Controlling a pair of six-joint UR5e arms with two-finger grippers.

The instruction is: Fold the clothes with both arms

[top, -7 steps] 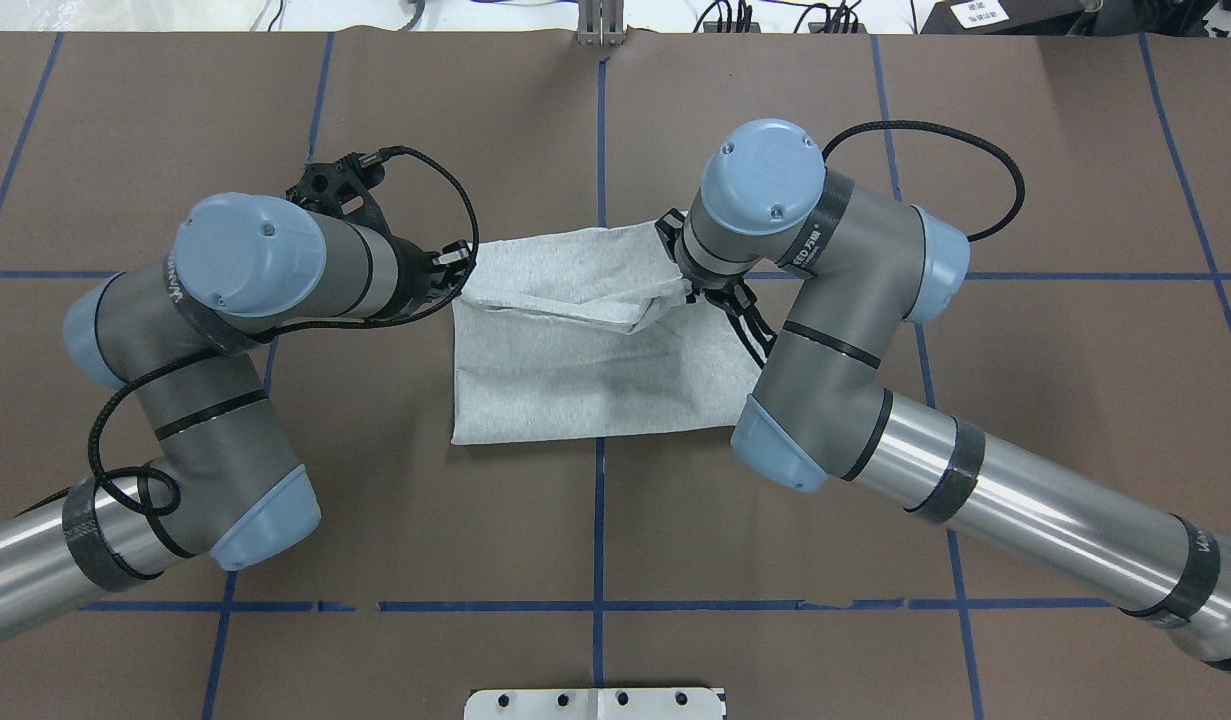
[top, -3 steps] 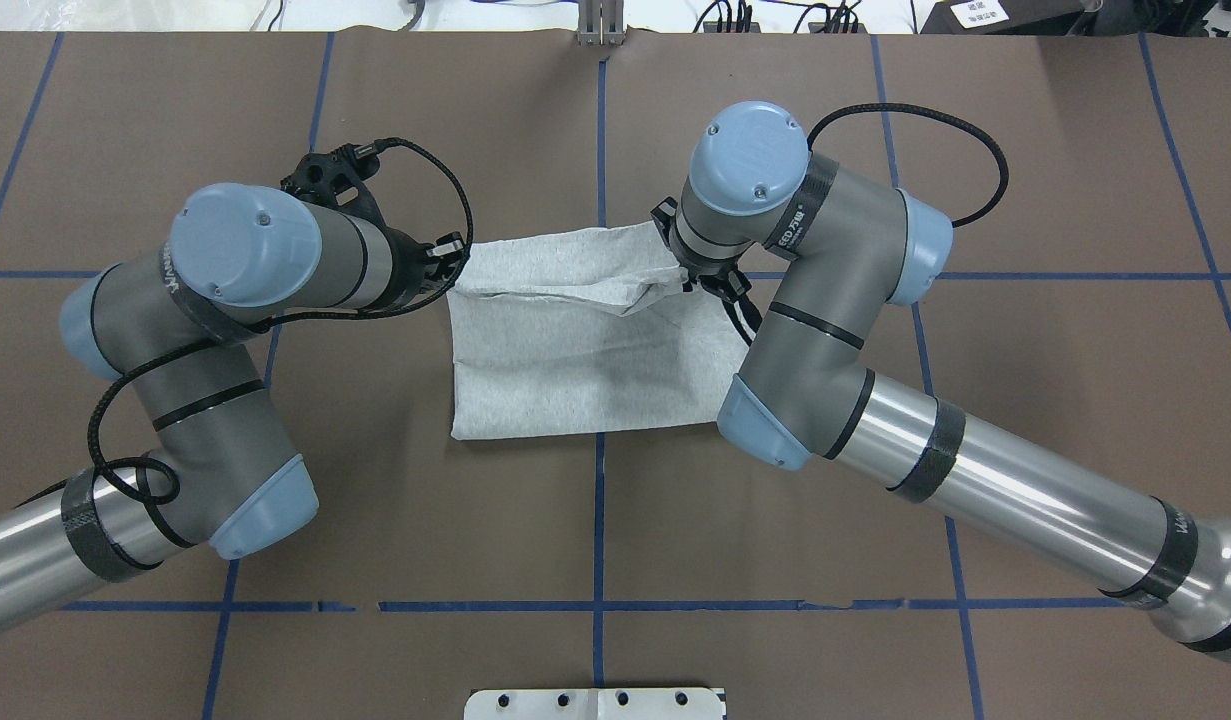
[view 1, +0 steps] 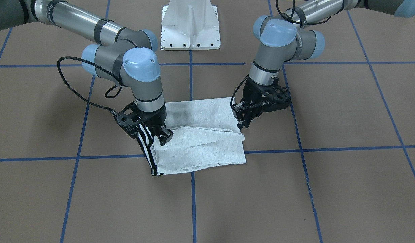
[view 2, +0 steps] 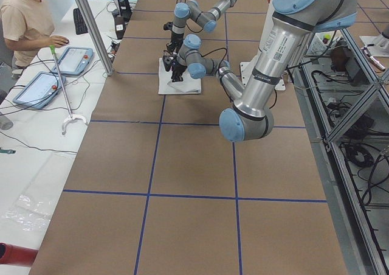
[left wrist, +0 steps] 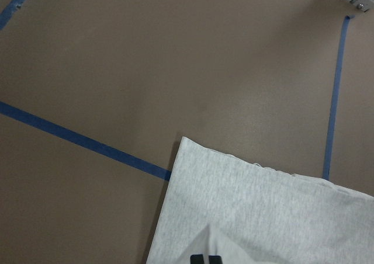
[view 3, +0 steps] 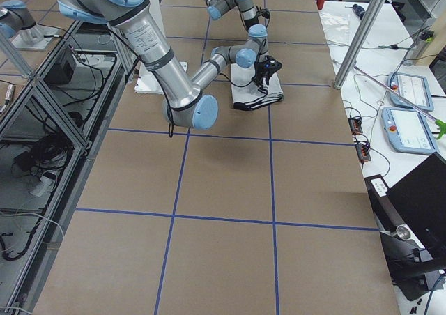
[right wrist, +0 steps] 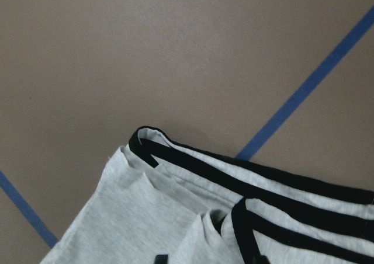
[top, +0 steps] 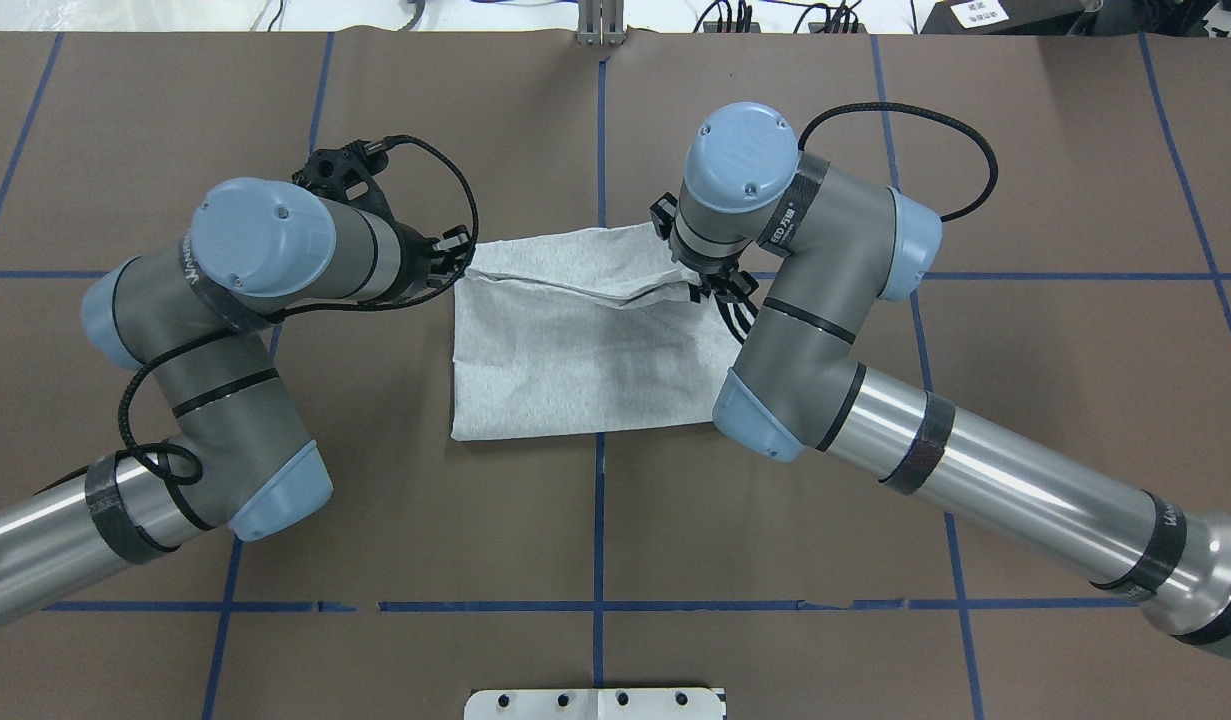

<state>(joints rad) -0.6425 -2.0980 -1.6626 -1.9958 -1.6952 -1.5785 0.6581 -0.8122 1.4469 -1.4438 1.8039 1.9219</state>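
— What covers the table [top: 375, 480]?
— A brown sheet, gridded with blue tape lines [top: 597, 520].
— And on it?
— A folded grey T-shirt [top: 575, 370] near centre; the white pedestal [top: 595, 703] sits at six o'clock from it.

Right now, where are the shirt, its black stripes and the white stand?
T-shirt [top: 575, 370], overhead view, flat grey panel.
black stripes [view 1: 147, 152], front-facing view, hanging sleeve edge.
white stand [view 1: 190, 23], front-facing view, its centre.
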